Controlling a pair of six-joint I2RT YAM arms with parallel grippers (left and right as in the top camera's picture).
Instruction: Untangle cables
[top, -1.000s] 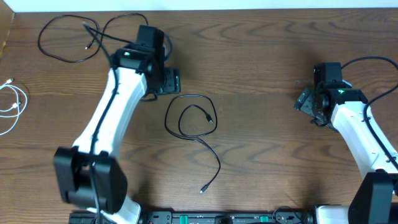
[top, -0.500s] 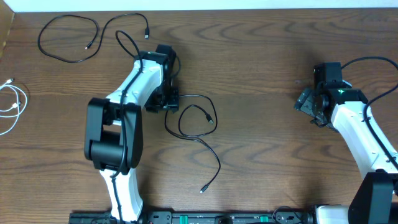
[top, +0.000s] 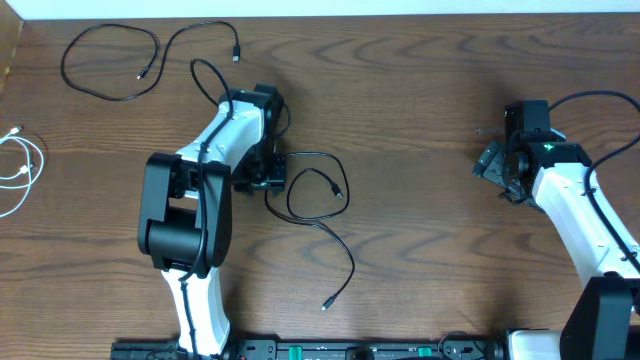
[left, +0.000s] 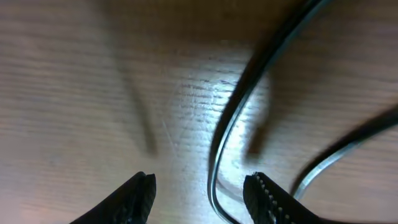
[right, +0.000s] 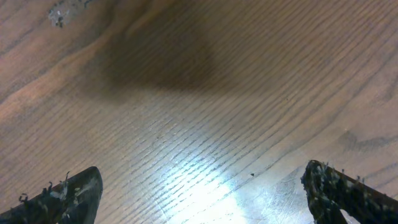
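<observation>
While hovering low over the dark brown wooden bench (top: 420, 250), straddling a thin black looped cable (left: 233, 112) with the left end effector (left: 199, 186), released and not clamping it.
Holding the right end effector (right: 202, 186) spread wide over bare wood, gripping nothing; showing a second thin black cable (top: 105, 60) lying at the far-left corner and a thin white coiled cable (top: 25, 165) lying at the left edge.

The left arm (top: 215, 150) and right arm (top: 575, 215) show white links, black joints, trailing black wires (top: 590, 98) and black toothed fingers (left: 261, 199); a green light (top: 548, 147) marks the right.
</observation>
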